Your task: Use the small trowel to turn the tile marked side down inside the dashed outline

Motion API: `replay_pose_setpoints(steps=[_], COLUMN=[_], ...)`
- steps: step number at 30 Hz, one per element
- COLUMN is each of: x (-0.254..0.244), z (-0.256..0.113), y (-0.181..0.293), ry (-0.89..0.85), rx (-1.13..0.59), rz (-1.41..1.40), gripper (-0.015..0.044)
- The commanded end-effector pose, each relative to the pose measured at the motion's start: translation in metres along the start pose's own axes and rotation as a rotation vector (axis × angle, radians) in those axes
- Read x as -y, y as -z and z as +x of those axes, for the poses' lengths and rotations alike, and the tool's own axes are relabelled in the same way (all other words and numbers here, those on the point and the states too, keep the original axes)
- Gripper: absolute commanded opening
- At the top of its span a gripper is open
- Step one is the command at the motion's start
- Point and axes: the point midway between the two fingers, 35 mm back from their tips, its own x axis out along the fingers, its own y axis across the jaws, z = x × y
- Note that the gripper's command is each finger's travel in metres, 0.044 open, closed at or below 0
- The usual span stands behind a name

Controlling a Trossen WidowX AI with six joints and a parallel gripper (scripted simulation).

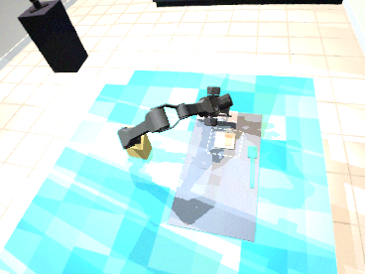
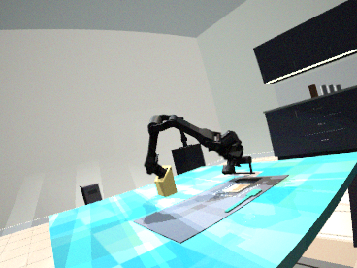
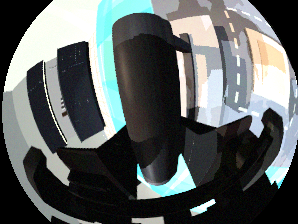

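Observation:
My gripper (image 1: 218,105) (image 2: 238,165) (image 3: 152,119) is shut on the trowel, above the far end of the mat (image 1: 225,199) (image 2: 179,230). The trowel's thick dark handle (image 3: 145,75) fills the middle of the wrist view, with a thin neck at its upper right; the blade is hard to make out. The pale tile (image 1: 225,140) (image 2: 240,187) (image 3: 267,55) lies flat on the mat, within the dashed outline (image 3: 237,75) as far as it shows. An orange-tan patch shows on its top; I cannot tell whether that is its mark. The trowel is apart from the tile.
A teal spatula-like tool (image 1: 253,170) (image 2: 243,202) lies along the mat's side, near the tile. A yellow block (image 1: 140,147) (image 2: 166,183) stands at the arm's base. The teal-patterned table (image 1: 99,199) surrounds the mat. Dark cabinets (image 2: 315,126) stand beyond it.

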Motion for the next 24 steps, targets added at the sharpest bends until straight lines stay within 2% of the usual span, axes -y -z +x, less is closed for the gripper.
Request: replay_pose_setpoints(steps=[1,23,24], x=[-0.002,0.023,0.023], z=[0.001,0.023,0.023], y=[-0.003,-0.004,-0.004], ry=[-0.016,-0.013,-0.013], rx=[0.003,0.003,0.003], rz=[-0.010,-0.011,-0.011], gripper=[0.0000,0.0000,0.0026])
